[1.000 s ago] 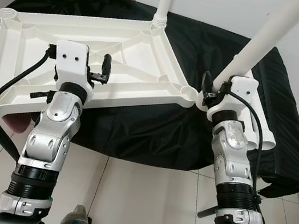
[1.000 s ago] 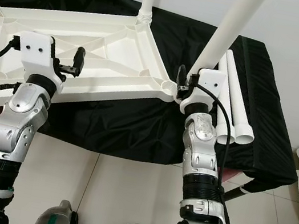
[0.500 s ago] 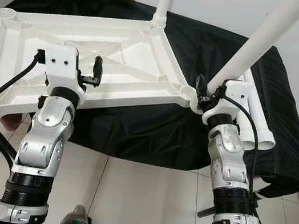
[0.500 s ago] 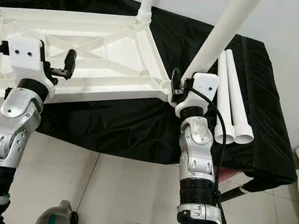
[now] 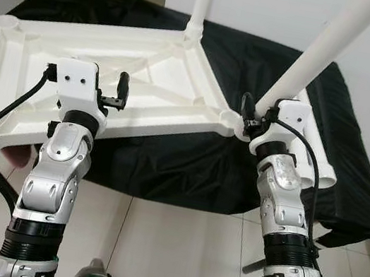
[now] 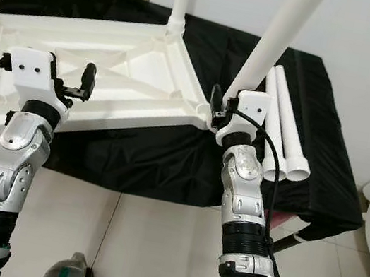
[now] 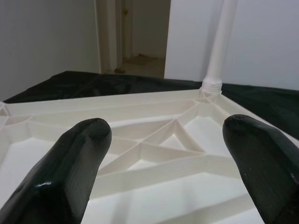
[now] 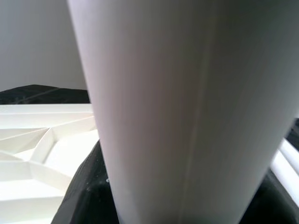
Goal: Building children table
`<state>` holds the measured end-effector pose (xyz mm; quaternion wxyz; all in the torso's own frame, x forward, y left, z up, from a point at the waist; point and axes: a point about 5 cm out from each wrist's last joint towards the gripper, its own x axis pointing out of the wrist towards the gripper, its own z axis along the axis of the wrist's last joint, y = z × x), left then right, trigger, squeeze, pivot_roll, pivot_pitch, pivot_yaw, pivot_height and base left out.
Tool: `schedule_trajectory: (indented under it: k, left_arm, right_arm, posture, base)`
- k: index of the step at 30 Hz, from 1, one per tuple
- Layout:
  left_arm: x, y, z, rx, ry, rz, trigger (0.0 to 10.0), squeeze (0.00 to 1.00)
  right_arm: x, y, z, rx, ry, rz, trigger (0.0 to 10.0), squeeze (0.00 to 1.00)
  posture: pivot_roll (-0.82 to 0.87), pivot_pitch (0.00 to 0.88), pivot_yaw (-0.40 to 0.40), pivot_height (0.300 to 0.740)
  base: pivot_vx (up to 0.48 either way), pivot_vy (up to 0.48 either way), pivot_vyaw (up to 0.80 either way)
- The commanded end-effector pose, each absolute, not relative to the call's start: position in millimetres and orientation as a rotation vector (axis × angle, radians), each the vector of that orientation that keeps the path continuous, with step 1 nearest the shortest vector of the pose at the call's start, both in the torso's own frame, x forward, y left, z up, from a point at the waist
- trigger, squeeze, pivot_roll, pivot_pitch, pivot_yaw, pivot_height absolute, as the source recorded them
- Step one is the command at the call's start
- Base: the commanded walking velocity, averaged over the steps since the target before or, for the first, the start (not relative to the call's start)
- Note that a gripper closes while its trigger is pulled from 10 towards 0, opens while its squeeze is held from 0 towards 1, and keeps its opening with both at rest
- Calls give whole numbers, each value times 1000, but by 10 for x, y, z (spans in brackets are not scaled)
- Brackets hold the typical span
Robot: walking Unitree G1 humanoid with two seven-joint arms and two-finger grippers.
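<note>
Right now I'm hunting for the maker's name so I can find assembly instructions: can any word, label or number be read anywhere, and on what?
None: no readable text on the white tabletop, the table legs, the black cloth or either arm.

Black cloth [image 5: 187,167], tiled floor [image 5: 173,244]
</note>
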<state>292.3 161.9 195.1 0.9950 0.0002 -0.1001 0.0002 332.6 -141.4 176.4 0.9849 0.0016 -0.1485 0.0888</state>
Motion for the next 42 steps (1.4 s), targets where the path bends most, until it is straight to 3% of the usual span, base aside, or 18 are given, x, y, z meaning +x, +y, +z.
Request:
schedule_trajectory:
  k: [1,15,29,33,39,42]
  left_arm:
    - [2907,1615,1953,1,-200,-16,10000,0]
    - [2899,1616,1969,7,-207,-16,10000,0]
    - [2871,1591,1991,-11,-236,-27,10000,0]
    - [2866,1449,1969,32,-208,-148,10000,0]
    - [2679,929,1773,147,-91,-601,10000,0]
    - [2660,888,1743,145,-74,-636,10000,0]
  right_arm:
    - [3320,-1415,1781,1,-305,184,10000,0]
    - [3331,-1404,1790,-1,-309,190,10000,0]
    - [3341,-1387,1797,-7,-310,201,10000,0]
    - [3358,-1374,1788,-1,-288,210,10000,0]
    - [3428,-1338,1791,-16,-237,220,10000,0]
    - [3434,-1332,1791,-20,-234,221,10000,0]
  posture:
    - [62,0,-68,740]
    - [65,0,-69,740]
    - [65,0,-69,740]
    - [72,0,-92,740]
    - [54,9,-89,740]
    - [54,9,-89,740]
  base:
    - [304,0,0]
    - [310,0,0]
    - [0,0,0]
    - [0,0,0]
    - [0,0,0]
    - [0,0,0]
